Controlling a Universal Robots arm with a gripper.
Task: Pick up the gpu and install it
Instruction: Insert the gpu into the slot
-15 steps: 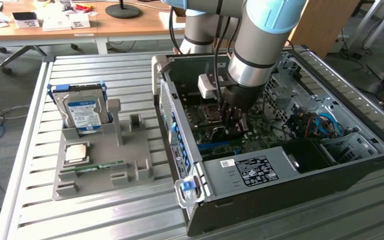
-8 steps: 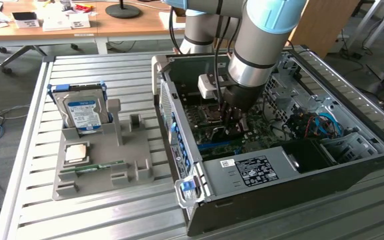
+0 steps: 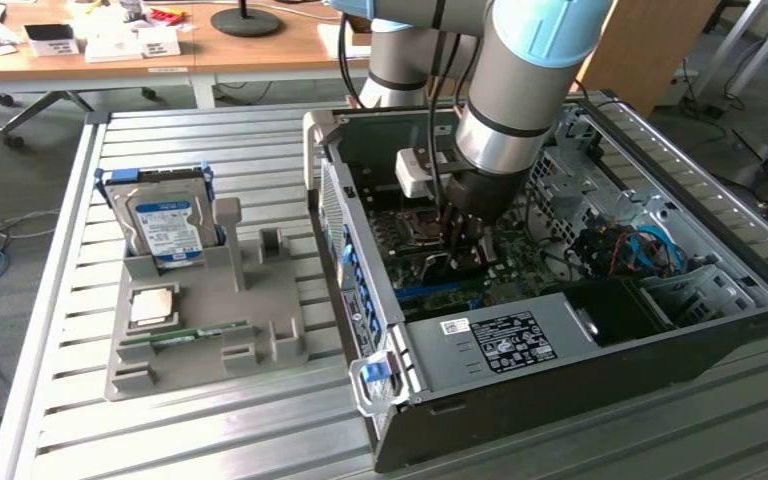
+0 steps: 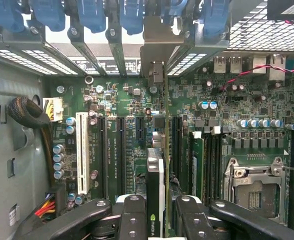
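Observation:
In the wrist view the gpu (image 4: 160, 170) stands on edge, a thin green card with a black cooler on one face. My gripper (image 4: 159, 220) is shut on it, a black finger (image 4: 132, 217) on either side. The card runs along the motherboard's black expansion slots (image 4: 121, 150). Its silver end bracket (image 4: 159, 52) reaches the rear slot opening below the blue latches. Whether its edge sits in a slot I cannot tell. In the exterior view my gripper (image 3: 468, 262) reaches down into the open computer case (image 3: 544, 390) over the motherboard.
A grey parts tray (image 3: 271, 320) lies at the exterior view's left of the case. It holds a silver hard drive (image 3: 164, 225), a processor (image 3: 152, 305) and a memory stick (image 3: 197, 335). Inside the case are a white slot (image 4: 81, 152), a processor socket (image 4: 254, 192), cables (image 3: 624, 245) and the power supply (image 3: 518, 340).

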